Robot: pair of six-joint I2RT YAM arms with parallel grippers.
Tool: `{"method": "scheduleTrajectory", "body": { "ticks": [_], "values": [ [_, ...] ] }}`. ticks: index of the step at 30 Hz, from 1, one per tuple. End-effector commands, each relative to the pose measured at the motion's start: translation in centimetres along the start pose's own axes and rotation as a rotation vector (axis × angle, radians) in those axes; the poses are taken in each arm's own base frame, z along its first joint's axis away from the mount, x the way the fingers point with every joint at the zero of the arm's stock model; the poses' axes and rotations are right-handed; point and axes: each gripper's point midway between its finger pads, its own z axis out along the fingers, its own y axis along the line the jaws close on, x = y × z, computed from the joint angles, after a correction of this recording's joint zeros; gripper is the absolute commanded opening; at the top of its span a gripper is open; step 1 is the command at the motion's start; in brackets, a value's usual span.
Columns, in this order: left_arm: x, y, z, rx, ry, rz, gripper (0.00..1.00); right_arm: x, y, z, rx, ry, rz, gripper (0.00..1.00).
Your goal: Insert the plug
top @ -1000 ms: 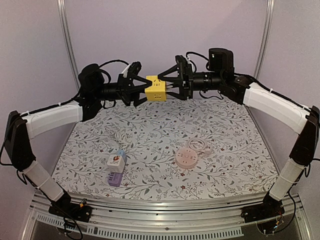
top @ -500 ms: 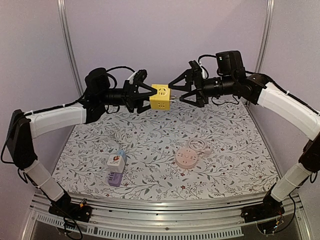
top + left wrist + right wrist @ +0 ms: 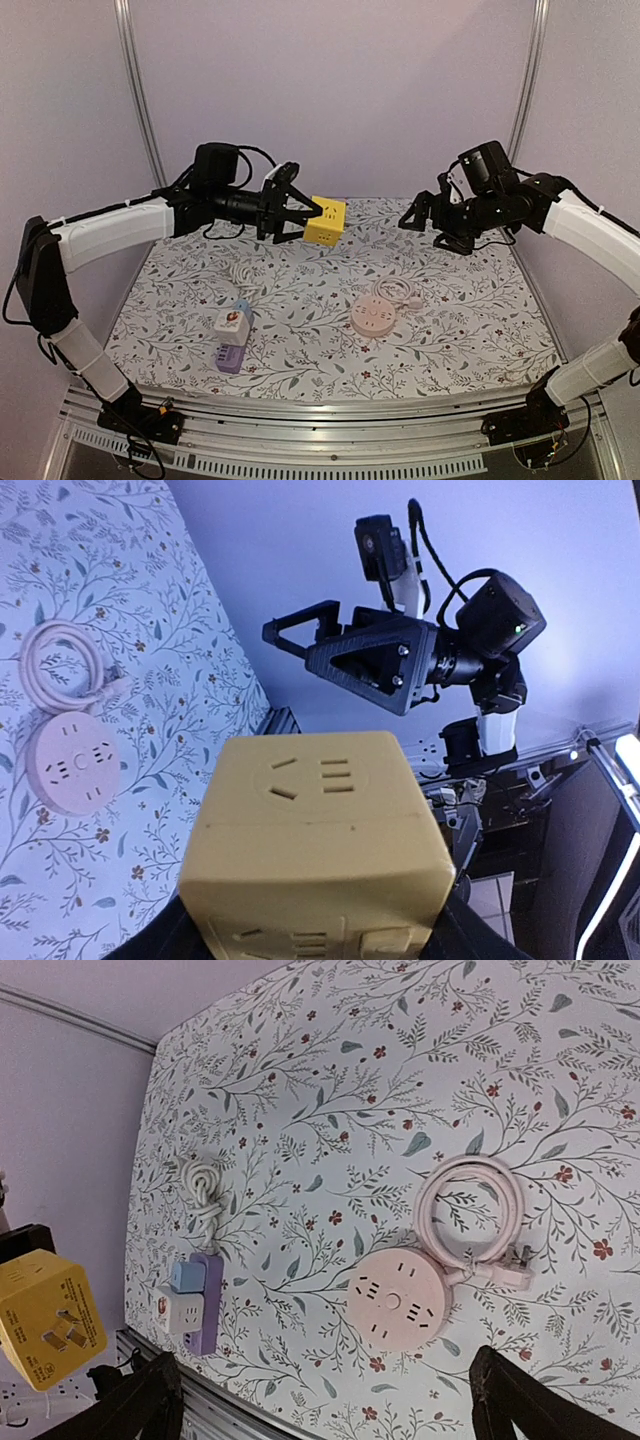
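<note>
While pinching cube [image 3: 327, 220] at upper centre with left gripper [image 3: 310, 222], holds right gripper [image 3: 422, 232] spread, empty; judged unfinished: plug [image 3: 512, 1276] loose on table [image 3: 480, 325].

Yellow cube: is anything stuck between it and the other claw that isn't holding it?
No. The yellow cube, clamped in the left gripper, faces the open right gripper across empty air. The pink socket lies lower, on the table, out of the way.
</note>
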Motion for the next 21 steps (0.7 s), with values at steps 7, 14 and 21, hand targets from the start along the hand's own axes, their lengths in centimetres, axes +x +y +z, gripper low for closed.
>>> {"method": "scheduleTrajectory", "body": {
  "ticks": [7, 14, 21],
  "values": [
    [4.6, 6.9, -0.5, -0.478, 0.164, 0.009, 0.0, 3.7, -7.7, 3.7, 0.37, 0.311, 0.097, 0.98],
    [5.3, 8.0, -0.4, -0.552, 0.169, 0.009, 0.0, 6.4, -7.9, 8.7, 0.426, 0.457, 0.066, 0.9],
    [6.2, 8.9, -0.7, -0.621, 0.195, 0.016, 0.0, 6.7, -6.6, 13.3, 0.337, 0.486, 0.06, 0.71]
  ]
}}
